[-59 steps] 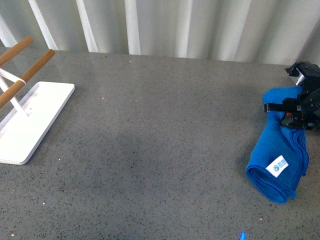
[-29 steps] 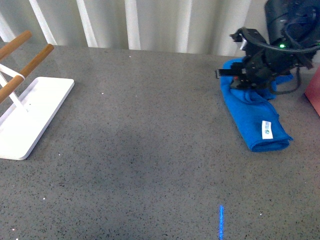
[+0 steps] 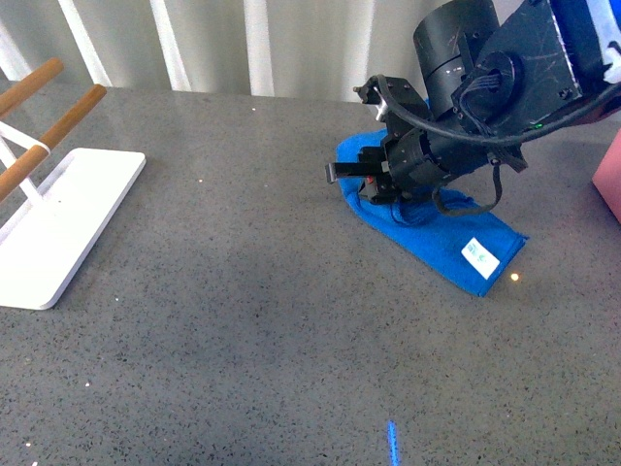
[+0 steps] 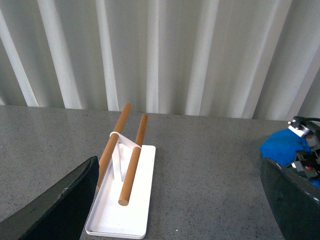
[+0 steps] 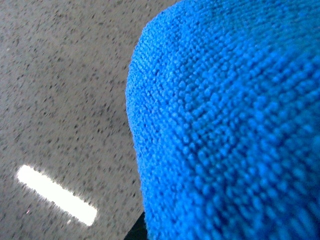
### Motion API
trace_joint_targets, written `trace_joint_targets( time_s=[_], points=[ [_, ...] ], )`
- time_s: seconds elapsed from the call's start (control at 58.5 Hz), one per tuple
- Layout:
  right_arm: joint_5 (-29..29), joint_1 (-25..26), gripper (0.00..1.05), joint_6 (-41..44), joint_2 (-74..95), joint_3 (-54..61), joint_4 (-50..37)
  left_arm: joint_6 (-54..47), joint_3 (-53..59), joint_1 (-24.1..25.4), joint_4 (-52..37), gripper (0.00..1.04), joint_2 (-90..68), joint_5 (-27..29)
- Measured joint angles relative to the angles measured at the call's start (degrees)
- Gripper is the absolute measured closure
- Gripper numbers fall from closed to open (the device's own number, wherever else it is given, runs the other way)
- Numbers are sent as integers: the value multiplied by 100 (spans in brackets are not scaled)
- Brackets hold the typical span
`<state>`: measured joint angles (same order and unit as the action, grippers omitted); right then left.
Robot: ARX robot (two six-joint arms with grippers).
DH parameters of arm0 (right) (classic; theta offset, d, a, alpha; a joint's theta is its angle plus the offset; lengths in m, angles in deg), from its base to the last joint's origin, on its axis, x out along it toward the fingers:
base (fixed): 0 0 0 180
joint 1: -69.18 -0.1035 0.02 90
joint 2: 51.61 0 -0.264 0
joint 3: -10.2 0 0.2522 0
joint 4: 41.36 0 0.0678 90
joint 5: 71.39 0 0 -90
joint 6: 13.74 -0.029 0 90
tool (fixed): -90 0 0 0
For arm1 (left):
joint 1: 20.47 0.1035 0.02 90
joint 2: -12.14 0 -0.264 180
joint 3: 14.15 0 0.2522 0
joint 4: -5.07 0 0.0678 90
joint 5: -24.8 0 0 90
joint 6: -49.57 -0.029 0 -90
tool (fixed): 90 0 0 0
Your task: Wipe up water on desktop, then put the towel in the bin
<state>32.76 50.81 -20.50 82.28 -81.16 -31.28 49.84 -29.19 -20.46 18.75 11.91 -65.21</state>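
Towel point(image 3: 441, 241) flat on surface point(image 3: 243, 330), 2 o'clock in front view. Right claw point(image 3: 376, 184) pinching its 10 o'clock end. Bin point(image 3: 611, 184) corner at 3 o'clock, apart from towel. Left claw point(image 4: 179, 200) spread wide, empty.

Towel point(image 3: 432, 248) of fluffy, nubbly blue microfibre cloth, desktop point(image 3: 243, 311) of speckled grey stone-like finish with a faint sheen, rack point(image 3: 68, 218) with smooth white base and bare wooden rods point(image 3: 60, 128), smooth-walled salmon-pink bin point(image 3: 611, 184), right arm point(image 3: 514, 68) in scuffed matt black casing.
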Motion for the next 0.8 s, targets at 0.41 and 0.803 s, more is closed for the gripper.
trace_joint_targets(
  time_s=[0.41, 0.803],
  points=[
    [214, 925, 100, 553, -1834, 2439, -225, 0, -2, 0, 0, 7, 0, 0],
    [186, 1602, 100, 1294, -3005, 1792, 763, 0, -2, 0, 0, 7, 0, 0]
  ],
)
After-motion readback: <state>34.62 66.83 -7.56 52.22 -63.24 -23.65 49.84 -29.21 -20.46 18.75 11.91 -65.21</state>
